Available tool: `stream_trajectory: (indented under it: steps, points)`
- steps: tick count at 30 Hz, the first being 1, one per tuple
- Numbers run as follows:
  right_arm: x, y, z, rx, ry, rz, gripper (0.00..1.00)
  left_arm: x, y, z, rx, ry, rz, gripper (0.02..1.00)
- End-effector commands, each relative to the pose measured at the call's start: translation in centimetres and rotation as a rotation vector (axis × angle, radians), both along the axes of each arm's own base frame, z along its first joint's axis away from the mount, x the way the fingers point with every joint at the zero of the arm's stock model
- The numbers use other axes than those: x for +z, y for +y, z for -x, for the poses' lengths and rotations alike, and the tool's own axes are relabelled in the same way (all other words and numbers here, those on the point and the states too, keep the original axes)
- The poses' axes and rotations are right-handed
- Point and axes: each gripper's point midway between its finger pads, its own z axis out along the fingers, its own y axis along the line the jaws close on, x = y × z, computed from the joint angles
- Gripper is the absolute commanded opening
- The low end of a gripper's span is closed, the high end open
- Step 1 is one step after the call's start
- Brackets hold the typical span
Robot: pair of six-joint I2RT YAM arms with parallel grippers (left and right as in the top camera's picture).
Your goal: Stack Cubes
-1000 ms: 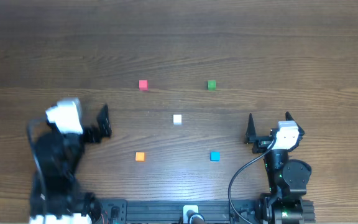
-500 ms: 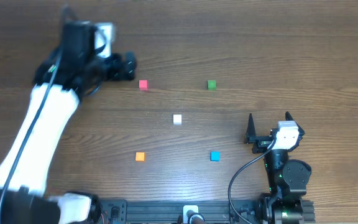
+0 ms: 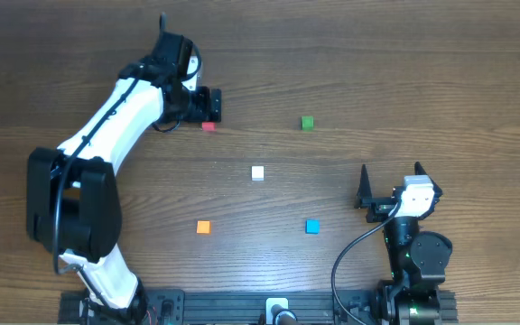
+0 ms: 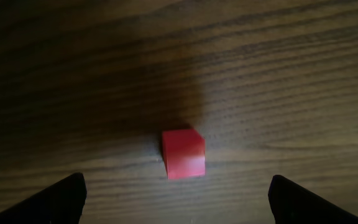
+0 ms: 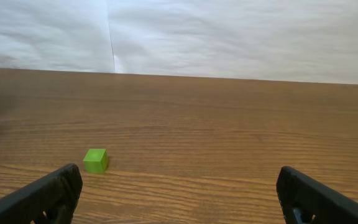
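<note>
Left wrist view: end effector (image 4: 178,200) spread wide over red cube (image 4: 183,154).

Brown wood-grain table (image 3: 422,54), red cube (image 4: 183,154), green cube (image 3: 307,123)

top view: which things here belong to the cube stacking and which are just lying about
Job:
red cube
green cube
white cube
orange cube
blue cube
left gripper, open at the red cube

Lying about:
wooden table
black cable
</note>
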Motion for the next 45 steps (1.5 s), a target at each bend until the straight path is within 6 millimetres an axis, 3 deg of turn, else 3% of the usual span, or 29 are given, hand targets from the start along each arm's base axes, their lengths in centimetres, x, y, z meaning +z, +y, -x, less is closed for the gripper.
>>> stream_trajectory:
  steps: [1, 20, 31, 42, 45]
  points:
    - [-0.1, 0.1, 0.0, 0.008, -0.002, 0.002, 0.991, -1.0, -0.7, -0.5, -0.005, -0.006, -0.048, 0.921]
    - [-0.1, 0.1, 0.0, 0.008, -0.002, 0.002, 0.991, -4.2, -0.4, -0.2, -0.015, 0.034, -0.16, 0.702]
    - [-0.1, 0.1, 0.0, 0.008, -0.002, 0.002, 0.993, -4.4, -0.5, -0.3, -0.006, 0.029, -0.156, 0.575]
    - [-0.1, 0.1, 0.0, 0.008, -0.002, 0.002, 0.991, -4.9, -0.6, -0.5, -0.001, 0.029, -0.153, 0.557]
    - [-0.1, 0.1, 0.0, 0.008, -0.002, 0.002, 0.993, -5.0, -0.6, -0.5, -0.001, 0.032, -0.154, 0.509]
